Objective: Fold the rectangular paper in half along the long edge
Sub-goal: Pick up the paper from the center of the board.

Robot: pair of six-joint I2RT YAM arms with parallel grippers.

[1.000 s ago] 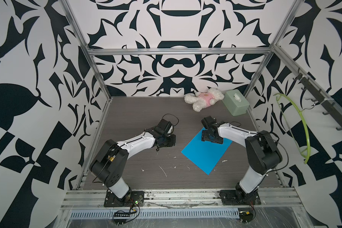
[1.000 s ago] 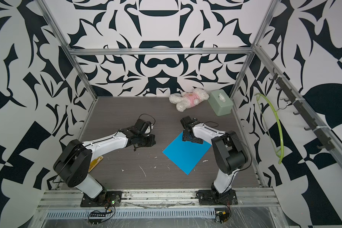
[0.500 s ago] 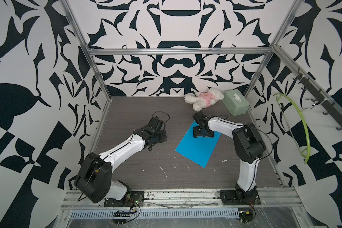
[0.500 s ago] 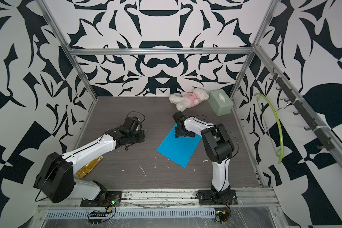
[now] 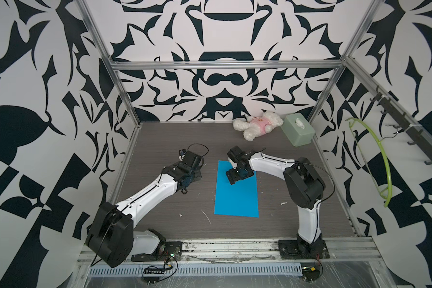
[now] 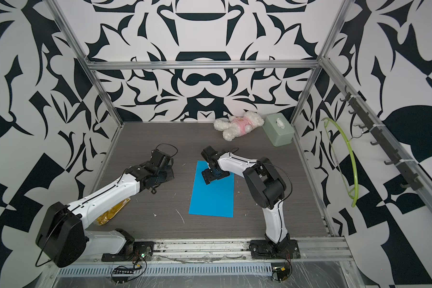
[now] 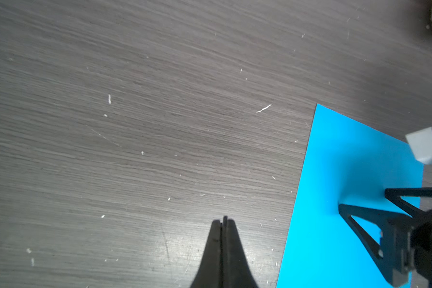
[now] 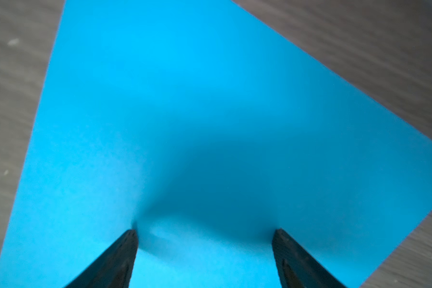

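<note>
The rectangular paper (image 5: 236, 197) (image 6: 212, 197) is a bright blue sheet lying flat on the dark wood-grain table, its long edges running from front to back. My right gripper (image 5: 231, 178) (image 6: 205, 178) (image 8: 205, 232) is open. Its two fingertips rest wide apart on the sheet's far half, with nothing held between them. My left gripper (image 5: 197, 175) (image 6: 168, 174) (image 7: 225, 219) is shut and empty. It hangs over bare table just left of the paper's (image 7: 347, 174) far left part. The right gripper (image 7: 362, 199) also shows in the left wrist view.
A white plush toy in pink (image 5: 257, 124) and a pale green tissue box (image 5: 298, 129) lie at the back right. A green hanger (image 5: 382, 159) hangs on the right wall. A yellow packet (image 6: 112, 212) lies under the left arm. White scraps dot the table.
The right gripper has slid and turned the paper leftward, from a diagonal lie to square with the table. The left arm has swung its elbow out to the front left and its gripper has moved left and back.
</note>
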